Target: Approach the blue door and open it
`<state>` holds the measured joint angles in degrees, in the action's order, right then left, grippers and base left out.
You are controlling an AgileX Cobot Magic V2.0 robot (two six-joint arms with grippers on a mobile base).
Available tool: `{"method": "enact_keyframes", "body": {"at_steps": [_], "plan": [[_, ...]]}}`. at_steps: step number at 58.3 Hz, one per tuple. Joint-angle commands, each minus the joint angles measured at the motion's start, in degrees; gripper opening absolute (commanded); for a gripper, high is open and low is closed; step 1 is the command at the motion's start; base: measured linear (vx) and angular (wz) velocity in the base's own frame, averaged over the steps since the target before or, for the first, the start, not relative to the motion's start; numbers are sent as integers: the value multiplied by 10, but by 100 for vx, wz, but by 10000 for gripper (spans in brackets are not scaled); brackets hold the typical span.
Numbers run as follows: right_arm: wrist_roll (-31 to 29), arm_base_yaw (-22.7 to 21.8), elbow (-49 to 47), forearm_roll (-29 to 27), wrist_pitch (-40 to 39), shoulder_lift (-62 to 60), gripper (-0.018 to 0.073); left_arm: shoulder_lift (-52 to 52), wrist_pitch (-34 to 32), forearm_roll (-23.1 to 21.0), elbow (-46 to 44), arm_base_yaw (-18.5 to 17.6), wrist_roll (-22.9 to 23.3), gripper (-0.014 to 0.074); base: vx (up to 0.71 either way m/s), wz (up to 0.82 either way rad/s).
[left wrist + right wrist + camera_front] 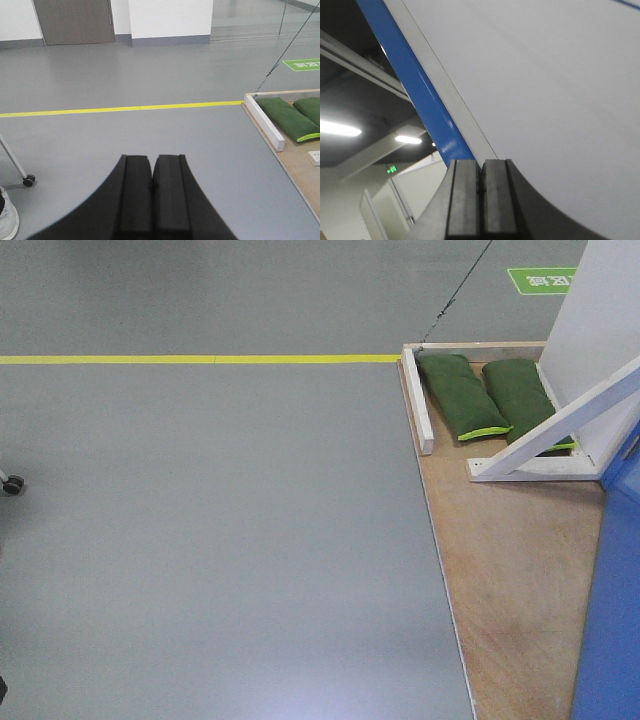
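- Where the grey floor (200,540) fills the left of the front view, a small black caster (11,483) sits at the very edge of the frame, and a yellow line (200,359) runs across toward the right.
- Further right, the line ends at a wooden platform (510,560), and a white batten (423,405) lies along the platform's left edge.
- Just beside the batten lie two green sandbags (460,395), side by side. The right one is partly behind a white diagonal brace (560,430) that slopes up toward a white panel (595,310).
- At the far right edge stands the blue door (612,620). It rises from the platform's right side, just below the foot of the brace, and the frame cuts off most of its glossy face.
- Seen from the left wrist, the left gripper (152,165) points out over the bare floor. Its black pads are pressed together with nothing between them. The caster is off to its left, and the batten and sandbags are well to its right.
- Seen from the right wrist, the right gripper (481,172) tilts upward, its fingers closed against each other and holding nothing.
- Above the right gripper a glossy blue strip (420,90) runs diagonally, with ceiling lights (340,128) on its left and a broad white surface (545,100) on its right. Whether this strip belongs to the door cannot be told.
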<state>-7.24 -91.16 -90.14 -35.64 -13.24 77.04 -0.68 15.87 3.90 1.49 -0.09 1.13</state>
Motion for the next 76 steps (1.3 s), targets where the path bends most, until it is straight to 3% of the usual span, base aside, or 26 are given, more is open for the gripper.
{"method": "enact_keyframes", "body": {"at_steps": [1, 12, 26, 35, 50, 61, 76], "plan": [[-10, 0, -16, 51, -23, 0, 12, -7, -49, -1, -15, -4, 4, 73, 0, 0], [1, 43, -16, 140, -31, 17, 12, -7, -49, -1, -15, -4, 4, 73, 0, 0], [57, 106, -16, 201, -30, 18, 12, -7, -49, -1, -15, -4, 4, 73, 0, 0], [65, 129, -16, 206, -30, 18, 12, -7, -49, -1, -15, -4, 4, 73, 0, 0], [65, 129, -16, 208, -30, 17, 12, -7, -49, -1, -15, -4, 4, 73, 0, 0], [66, 130, -16, 262, -29, 17, 12, -7, -49, -1, -15, -4, 4, 73, 0, 0], [112, 195, -16, 265, -35, -6, 12, -7, -49, -1, -15, -4, 4, 73, 0, 0]]}}
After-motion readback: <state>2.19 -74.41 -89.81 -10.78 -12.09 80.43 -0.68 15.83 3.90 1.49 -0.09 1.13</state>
